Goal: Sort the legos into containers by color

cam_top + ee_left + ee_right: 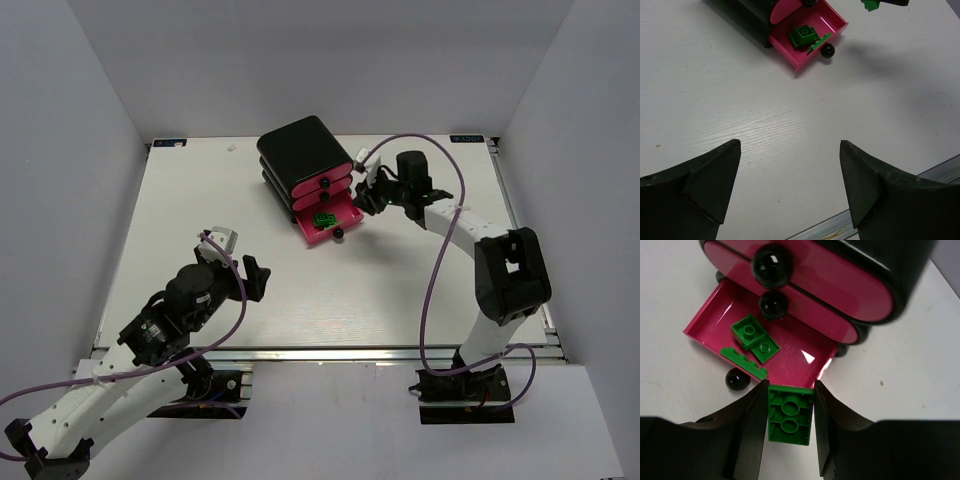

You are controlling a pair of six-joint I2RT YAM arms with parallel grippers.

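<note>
Three green legos [749,331] lie in bottom drawer [790,335], which stands pulled out of black cabinet [300,148]. Two upper drawers [830,285] closed. Right gripper [790,389] clamped on fourth green brick [789,422], hollow underside to wrist camera, just beside open drawer, outside its rim. Left gripper [789,145] has fingers wide apart, holding nothing, over white table [200,200], well apart from cabinet.

Light was bright and even, from overhead, leaving only faint soft shadows on the white counter [300,290]. Small glare spots sat on the black knobs [771,259] and on the floor of the open pink drawer [805,357].
</note>
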